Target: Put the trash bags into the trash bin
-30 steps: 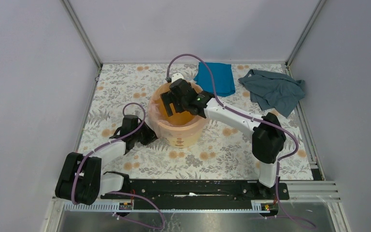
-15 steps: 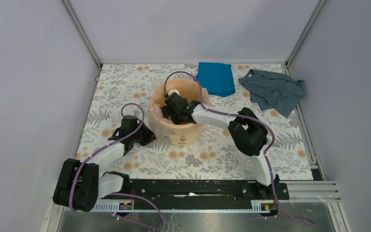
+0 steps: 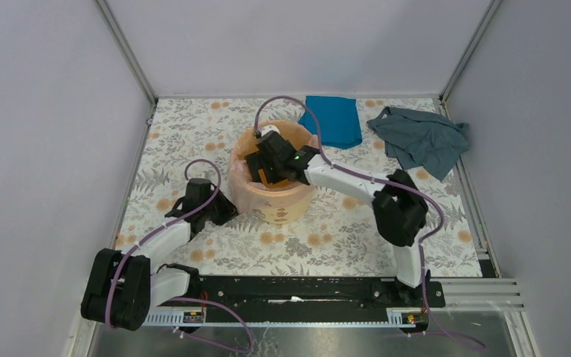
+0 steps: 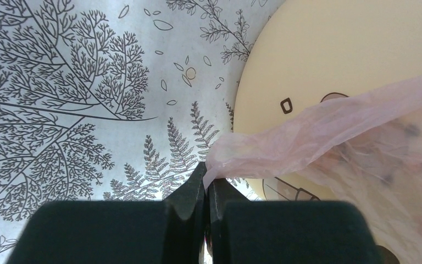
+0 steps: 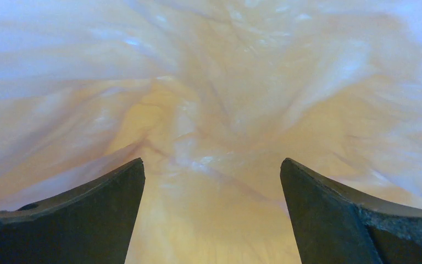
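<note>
The yellow-orange trash bin [image 3: 291, 206] stands upright mid-table. The pale-pink trash bag [image 3: 239, 184] lines it, its film draped over the rim and down the left side. My left gripper [image 3: 225, 209] is low at the bin's left foot, shut on a corner of the bag [image 4: 264, 148], next to the bin's printed wall [image 4: 329, 55]. My right gripper [image 3: 262, 167] is down inside the bin, jaws open and empty, facing the wrinkled bag film [image 5: 209, 110] that fills its view.
A bright blue cloth [image 3: 332, 119] lies just behind the bin on the right. A grey-blue cloth [image 3: 421, 138] lies crumpled at the back right. The floral table cover [image 3: 193, 134] ends at grey walls on three sides.
My right gripper went from above the rim down into the bin, then shifted slightly back and up. The bag's edge has spread over the rim. The left gripper has held still.
</note>
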{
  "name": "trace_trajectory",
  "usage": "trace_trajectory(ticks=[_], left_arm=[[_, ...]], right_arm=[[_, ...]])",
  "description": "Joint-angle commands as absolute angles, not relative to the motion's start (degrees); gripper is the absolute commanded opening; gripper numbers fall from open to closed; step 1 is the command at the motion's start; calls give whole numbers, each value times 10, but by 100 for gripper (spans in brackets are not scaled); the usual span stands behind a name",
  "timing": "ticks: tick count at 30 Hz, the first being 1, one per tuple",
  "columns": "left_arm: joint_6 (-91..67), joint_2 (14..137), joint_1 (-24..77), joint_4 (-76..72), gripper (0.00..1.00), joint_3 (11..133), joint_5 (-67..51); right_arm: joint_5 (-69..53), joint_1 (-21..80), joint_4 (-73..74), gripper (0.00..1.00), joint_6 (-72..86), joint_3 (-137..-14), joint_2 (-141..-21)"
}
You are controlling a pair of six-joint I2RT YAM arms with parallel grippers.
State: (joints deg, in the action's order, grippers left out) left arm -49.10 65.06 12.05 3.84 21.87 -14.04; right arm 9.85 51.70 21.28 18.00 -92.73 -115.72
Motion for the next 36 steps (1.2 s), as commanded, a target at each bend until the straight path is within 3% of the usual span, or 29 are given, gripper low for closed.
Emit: trace_trajectory(ticks=[1,5,8,13,17,23,31,36], left_arm=[[-485,638,117,38,5,227,-124],[-489,634,117,42,7,228,-124],[-492,610,117,70,15,235,-111],[-494,538,117,151,44,268,-73],[-495,472,117,230,62,301,-26],[-486,398,117,307,73,361,46],[-391,361,117,310,98,532,44],[-275,376,117,285,99,695,-49]], right_arm=[[104,519,219,100,177,-941,-1041],[114,518,246,100,167,-966,-1007],[145,519,260,100,150,-972,-961],[169,519,249,100,120,-938,-842],[200,518,244,100,96,-884,-741],[272,519,245,100,81,-810,-626],[316,519,260,100,73,-766,-571],[300,519,284,100,63,-804,-531]])
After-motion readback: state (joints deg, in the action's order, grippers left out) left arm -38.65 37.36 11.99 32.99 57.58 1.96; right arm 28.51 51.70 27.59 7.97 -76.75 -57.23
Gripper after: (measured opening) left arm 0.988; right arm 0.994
